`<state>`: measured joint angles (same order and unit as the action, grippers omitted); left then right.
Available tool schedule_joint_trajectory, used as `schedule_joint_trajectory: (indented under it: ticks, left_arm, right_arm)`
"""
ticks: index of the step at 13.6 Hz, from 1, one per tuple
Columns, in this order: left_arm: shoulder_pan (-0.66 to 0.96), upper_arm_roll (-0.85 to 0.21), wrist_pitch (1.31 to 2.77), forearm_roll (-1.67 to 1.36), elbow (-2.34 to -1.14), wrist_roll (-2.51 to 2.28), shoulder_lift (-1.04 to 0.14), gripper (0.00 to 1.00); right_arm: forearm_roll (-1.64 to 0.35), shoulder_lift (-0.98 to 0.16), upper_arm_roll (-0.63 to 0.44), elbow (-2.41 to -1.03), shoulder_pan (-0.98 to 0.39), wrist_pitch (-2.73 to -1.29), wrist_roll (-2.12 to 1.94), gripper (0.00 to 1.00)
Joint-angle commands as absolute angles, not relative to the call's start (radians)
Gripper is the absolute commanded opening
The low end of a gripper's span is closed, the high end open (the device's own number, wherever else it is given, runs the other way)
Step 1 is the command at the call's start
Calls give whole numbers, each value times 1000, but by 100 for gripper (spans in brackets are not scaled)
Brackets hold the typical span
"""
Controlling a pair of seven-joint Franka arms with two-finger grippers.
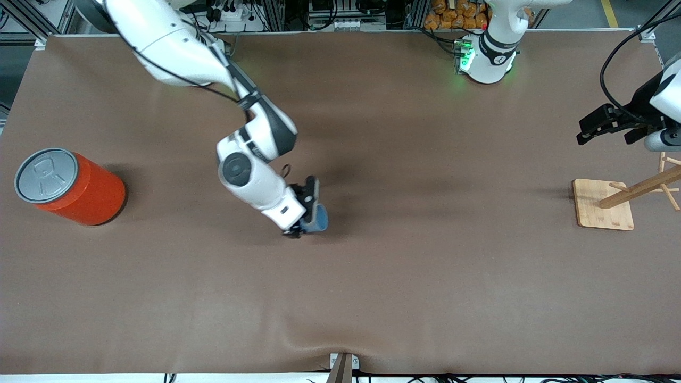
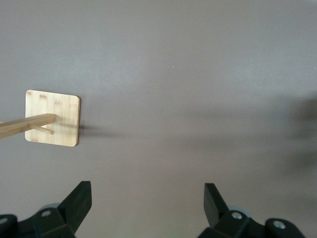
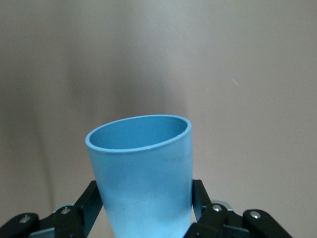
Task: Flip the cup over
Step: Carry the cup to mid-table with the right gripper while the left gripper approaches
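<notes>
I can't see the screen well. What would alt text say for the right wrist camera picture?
A small light-blue tapered plastic cup fills the middle of the picture, gripped low on its sides between the two black fingers of the right hand, its open rim tipped toward the camera. Past it lies only the plain brown table.

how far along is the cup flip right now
Done: the right end effector has closed on the small light-blue tapered plastic cup near its base, mid-table. In hand: the cup's open rim is tipped toward the wrist camera. Left: whether the turn is finished can't be told; release remains. The left end effector waits open near the wooden rack.
</notes>
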<state>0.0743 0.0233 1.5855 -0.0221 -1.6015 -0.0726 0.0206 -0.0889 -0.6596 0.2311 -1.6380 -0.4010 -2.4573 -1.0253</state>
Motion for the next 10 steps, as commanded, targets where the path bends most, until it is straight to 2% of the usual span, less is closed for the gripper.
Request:
schedule_joint_trajectory:
  ticks: [1, 3, 5, 6, 7, 8, 10]
  left_arm:
    - [72, 15, 1568, -31, -1592, -52, 3, 100]
    - [71, 17, 1552, -38, -1591, -49, -6, 100]
    - [71, 17, 1551, -47, -1594, -49, -29, 100]
    - [68, 15, 1549, -49, -1598, -48, -50, 100]
    - [74, 15, 1548, -49, -1600, -48, -51, 100]
    - [83, 11, 1546, -51, -1597, -49, -52, 100]
    - [98, -6, 1543, -57, -1598, -48, -61, 100]
  right_arm:
    - [-66, -664, 212, -1652, -442, -2500, -1020, 49]
    - [-37, -693, 201, -1651, -478, -2500, -1016, 53]
    - [-34, -721, 137, -1651, -544, -2505, -993, 60]
    - [-32, -726, 97, -1651, -583, -2507, -992, 69]
    - [-23, -727, 77, -1652, -604, -2516, -992, 88]
    - [-23, -726, 74, -1652, -607, -2517, -992, 100]
    - [-23, -716, 75, -1651, -606, -2505, -988, 100]
